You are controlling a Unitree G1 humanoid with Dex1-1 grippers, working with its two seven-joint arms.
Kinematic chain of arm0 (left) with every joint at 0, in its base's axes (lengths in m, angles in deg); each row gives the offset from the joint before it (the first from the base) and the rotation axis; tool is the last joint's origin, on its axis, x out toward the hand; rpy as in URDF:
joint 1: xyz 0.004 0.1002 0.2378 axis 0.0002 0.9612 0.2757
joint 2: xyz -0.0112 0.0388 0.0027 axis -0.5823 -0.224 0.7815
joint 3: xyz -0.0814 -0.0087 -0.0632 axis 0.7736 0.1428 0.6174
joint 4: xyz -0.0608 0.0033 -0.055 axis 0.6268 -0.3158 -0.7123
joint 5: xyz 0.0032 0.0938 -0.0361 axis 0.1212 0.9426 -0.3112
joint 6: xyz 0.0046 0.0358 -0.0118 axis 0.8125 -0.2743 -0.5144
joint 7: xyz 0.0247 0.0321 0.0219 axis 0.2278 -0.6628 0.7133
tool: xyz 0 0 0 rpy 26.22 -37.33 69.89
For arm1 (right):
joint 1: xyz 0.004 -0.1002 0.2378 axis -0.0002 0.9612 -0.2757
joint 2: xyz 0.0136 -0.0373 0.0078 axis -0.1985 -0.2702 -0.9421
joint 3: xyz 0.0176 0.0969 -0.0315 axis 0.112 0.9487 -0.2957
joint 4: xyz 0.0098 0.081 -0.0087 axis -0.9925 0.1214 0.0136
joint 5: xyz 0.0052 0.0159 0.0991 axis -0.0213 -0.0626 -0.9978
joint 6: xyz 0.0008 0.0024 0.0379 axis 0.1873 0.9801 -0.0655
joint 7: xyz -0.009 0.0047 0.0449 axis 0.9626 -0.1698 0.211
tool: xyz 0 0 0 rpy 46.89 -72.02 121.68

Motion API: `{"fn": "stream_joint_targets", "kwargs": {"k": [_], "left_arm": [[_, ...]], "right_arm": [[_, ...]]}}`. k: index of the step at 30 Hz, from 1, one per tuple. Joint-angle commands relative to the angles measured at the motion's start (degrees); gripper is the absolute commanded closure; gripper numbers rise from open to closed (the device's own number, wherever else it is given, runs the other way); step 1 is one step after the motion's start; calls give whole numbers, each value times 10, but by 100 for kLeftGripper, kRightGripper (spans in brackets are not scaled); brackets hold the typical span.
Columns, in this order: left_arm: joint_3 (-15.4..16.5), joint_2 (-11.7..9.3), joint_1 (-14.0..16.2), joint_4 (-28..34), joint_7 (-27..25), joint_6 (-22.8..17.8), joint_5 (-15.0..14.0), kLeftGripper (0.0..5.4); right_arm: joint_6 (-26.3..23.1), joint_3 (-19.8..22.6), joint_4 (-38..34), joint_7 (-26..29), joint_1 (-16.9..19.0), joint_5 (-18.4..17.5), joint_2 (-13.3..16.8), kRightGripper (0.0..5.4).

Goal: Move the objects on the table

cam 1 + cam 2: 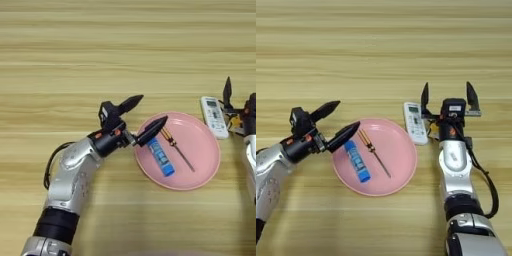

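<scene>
Here, left eye view: the glue stick [161, 157] and screwdriver [176, 147] are lying side by side in the pink plate [204, 167] on the table [125, 50], just beyond the left gripper [145, 117], its fingers spread, holding nothing. The glue stick's label is unreadable.

Right eye view: the right gripper [450, 96] is standing spread and empty beside the white remote [414, 122].

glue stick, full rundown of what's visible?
The glue stick is a blue cylinder with a pale label along its side, plastic by the look. It lies flat inside the pink plate, on its left half, pointing toward the lower right. The screwdriver lies beside it, apart. The open left gripper hangs over its upper end, not gripping it.
</scene>
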Motion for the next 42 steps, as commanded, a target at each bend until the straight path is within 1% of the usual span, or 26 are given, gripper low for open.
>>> {"fn": "stream_joint_targets", "kwargs": {"k": [1, 4, 6, 8, 11, 15, 20, 22, 23, 24, 27, 31, 34, 35, 37, 42], "left_arm": [[20, 2, -17, -21, 29, 58, 30, 4], [34, 7, -28, -40, 55, 100, 45, 4], [45, 9, -38, -61, 80, 135, 63, 4], [58, 7, -53, -95, 118, 182, 95, 4], [69, 4, -69, -137, 162, 231, 129, 4], [75, -5, -86, -184, 212, 295, 172, 4], [82, -16, -106, -233, 267, 345, 210, 4], [87, -20, -111, -252, 293, 350, 219, 4], [89, -24, -113, -262, 307, 358, 229, 4], [91, -27, -114, -270, 317, 362, 232, 4], [98, -32, -117, -288, 335, 370, 231, 4], [105, -35, -120, -307, 356, 377, 226, 4], [112, -29, -117, -312, 362, 378, 211, 4], [112, -27, -114, -311, 360, 380, 207, 4], [112, -26, -109, -309, 358, 383, 203, 4], [110, -27, -105, -314, 352, 393, 198, 4]], "right_arm": [[6, -6, -13, 7, -11, 2, 3, 0], [5, -11, -21, 11, -10, 2, 3, 0], [4, -14, -26, 16, -9, 1, 3, 0], [2, -17, -36, 23, -7, 0, 2, 0], [-1, -23, -51, 34, -3, -2, 1, 0], [-7, -31, -73, 48, 2, -6, -1, 0], [-17, -41, -105, 67, 11, -11, -3, 0], [-20, -51, -121, 78, 19, -6, -3, 0], [-24, -57, -132, 86, 25, -8, -4, 0], [-30, -62, -143, 94, 30, -10, -4, 0], [-49, -78, -179, 124, 44, -24, -4, 0], [-99, -106, -248, 182, 67, -62, -4, 0], [-159, -139, -312, 239, 95, -89, 7, 0], [-185, -149, -334, 260, 104, -103, 11, 0], [-228, -161, -368, 291, 119, -124, 18, 0], [-316, -197, -437, 354, 150, -146, 37, 0]]}}
